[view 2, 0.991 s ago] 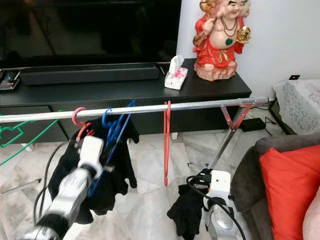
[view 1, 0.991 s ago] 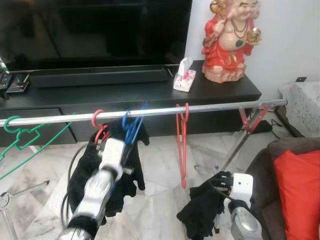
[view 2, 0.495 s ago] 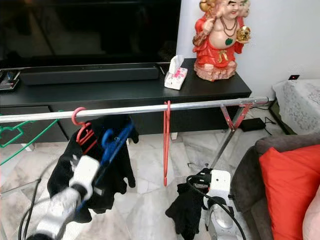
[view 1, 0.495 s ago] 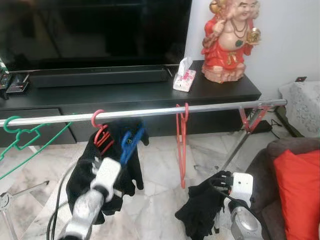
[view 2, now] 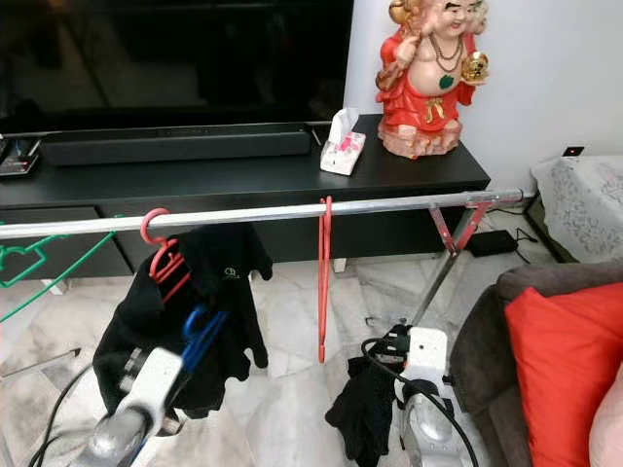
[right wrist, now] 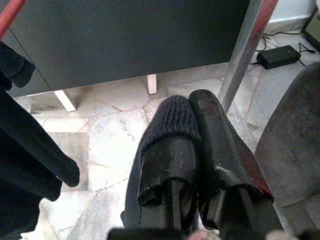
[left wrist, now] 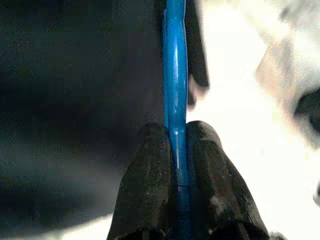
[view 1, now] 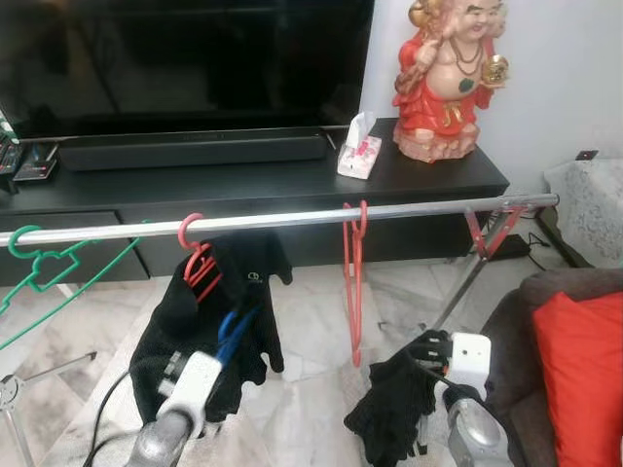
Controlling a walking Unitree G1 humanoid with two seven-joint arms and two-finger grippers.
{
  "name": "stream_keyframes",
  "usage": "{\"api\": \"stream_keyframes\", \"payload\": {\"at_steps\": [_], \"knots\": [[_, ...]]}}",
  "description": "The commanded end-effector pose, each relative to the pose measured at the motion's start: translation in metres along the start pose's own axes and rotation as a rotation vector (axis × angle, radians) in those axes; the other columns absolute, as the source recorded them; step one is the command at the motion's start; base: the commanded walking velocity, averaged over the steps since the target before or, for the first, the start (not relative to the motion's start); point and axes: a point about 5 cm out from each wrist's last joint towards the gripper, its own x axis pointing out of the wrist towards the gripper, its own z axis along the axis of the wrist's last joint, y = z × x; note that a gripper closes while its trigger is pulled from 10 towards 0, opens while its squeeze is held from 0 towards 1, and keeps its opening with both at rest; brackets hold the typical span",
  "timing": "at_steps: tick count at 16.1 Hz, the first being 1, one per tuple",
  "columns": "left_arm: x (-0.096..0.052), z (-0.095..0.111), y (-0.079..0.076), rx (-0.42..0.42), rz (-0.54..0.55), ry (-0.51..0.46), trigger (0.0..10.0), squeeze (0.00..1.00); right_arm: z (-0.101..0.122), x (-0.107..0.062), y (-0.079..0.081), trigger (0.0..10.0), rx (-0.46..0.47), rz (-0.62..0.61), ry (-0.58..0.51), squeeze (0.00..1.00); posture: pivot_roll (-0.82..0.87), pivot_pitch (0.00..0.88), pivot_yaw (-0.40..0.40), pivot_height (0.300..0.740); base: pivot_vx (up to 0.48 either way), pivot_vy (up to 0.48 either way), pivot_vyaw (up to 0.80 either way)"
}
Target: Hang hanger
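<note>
Jaws: left gripper (left wrist: 179, 165) pinches blue hanger (left wrist: 175, 90); right gripper (right wrist: 197, 145) clamps dark garment (right wrist: 167, 120).

Hangers, 4 total: 1 green (view 1: 44, 268) far left on the rail (view 1: 292, 218), 1 pink/red (view 1: 198, 261) w/ a black garment (view 1: 209, 321), 1 red (view 1: 354, 282) mid-rail, 1 blue (view 1: 232, 331) off the rail, low at near left. Black garments: 2, the 2nd (view 1: 394, 409) near right. Rails: 1. On the far desk (view 1: 273, 180): 1 red statue (view 1: 450, 73), 1 tissue pack (view 1: 359, 146), 1 soundbar (view 1: 190, 149). Red cushions: 1 (view 1: 584, 379).
</note>
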Motion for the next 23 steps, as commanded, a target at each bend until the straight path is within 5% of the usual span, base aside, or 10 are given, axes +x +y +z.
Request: {"api": "stream_keyframes", "payload": {"at_steps": [1, 10, 23], "knots": [[-0.006, -0.023, 0.001, -0.055, 0.037, 0.118, 10.0, 0.0, 0.002, 0.002, -0.002, 10.0, -0.005, -0.002, -0.003, 0.0, -0.08, 0.0, -0.018, 0.74, 0.0, 0.0, 0.0], [-0.031, -0.076, -0.004, -0.211, 0.118, 0.355, 10.0, 0.0, 0.01, 0.004, 0.002, 10.0, -0.026, 0.015, -0.043, 0.0, -0.09, 0.0, -0.019, 0.74, 0.0, 0.0, 0.0], [-0.035, -0.082, -0.002, -0.237, 0.139, 0.368, 10.0, 0.0, 0.009, 0.003, 0.002, 10.0, -0.025, 0.011, -0.042, 0.0, -0.08, 0.0, -0.02, 0.74, 0.0, 0.0, 0.0]]}}
